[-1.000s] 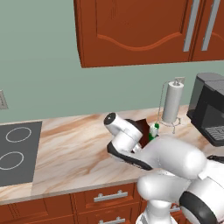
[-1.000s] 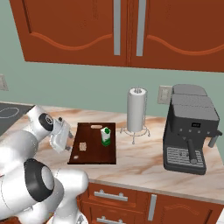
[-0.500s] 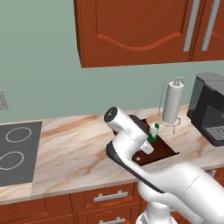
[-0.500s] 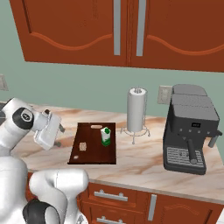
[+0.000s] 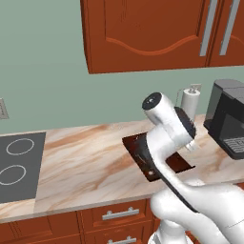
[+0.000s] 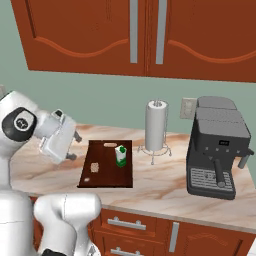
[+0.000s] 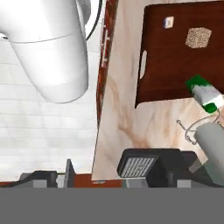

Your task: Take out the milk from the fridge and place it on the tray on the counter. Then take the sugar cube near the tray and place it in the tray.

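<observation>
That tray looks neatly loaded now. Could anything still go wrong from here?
1. The milk stands tall and narrow near the tray's edge, so a brush from the nearby arm could tip it over.
2. The pincer hangs open just beside the tray. A careless swing might shove the tray or scatter the tiny sugar cube lying in it.

Glossy white rounded arm links, dark seams at joints, round dark end cap.
</observation>
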Controlling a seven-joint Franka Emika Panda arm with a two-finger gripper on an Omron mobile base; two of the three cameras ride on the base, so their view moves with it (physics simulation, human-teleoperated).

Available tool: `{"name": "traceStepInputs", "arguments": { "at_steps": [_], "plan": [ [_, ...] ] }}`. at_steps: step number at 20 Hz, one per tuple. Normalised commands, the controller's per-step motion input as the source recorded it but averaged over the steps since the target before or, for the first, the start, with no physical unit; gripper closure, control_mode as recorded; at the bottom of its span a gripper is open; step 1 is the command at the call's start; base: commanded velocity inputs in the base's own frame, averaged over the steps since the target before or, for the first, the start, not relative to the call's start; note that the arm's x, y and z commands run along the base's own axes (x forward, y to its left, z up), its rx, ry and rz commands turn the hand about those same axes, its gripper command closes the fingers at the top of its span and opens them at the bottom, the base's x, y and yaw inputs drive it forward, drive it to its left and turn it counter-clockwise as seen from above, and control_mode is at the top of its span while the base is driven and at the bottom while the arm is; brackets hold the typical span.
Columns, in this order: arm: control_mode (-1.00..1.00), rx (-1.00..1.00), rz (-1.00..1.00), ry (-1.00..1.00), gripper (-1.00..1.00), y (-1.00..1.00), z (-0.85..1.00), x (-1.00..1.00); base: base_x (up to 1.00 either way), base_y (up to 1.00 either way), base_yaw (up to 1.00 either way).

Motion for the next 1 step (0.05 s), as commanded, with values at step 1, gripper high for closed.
{"name": "traceStepInputs", "arguments": {
  "at_steps": [1],
  "plan": [
    [-1.0, 0.0, -0.13, 0.0, -1.0, -0.43, 0.77, -1.0, 0.0, 0.0, 0.0]
  ]
}}
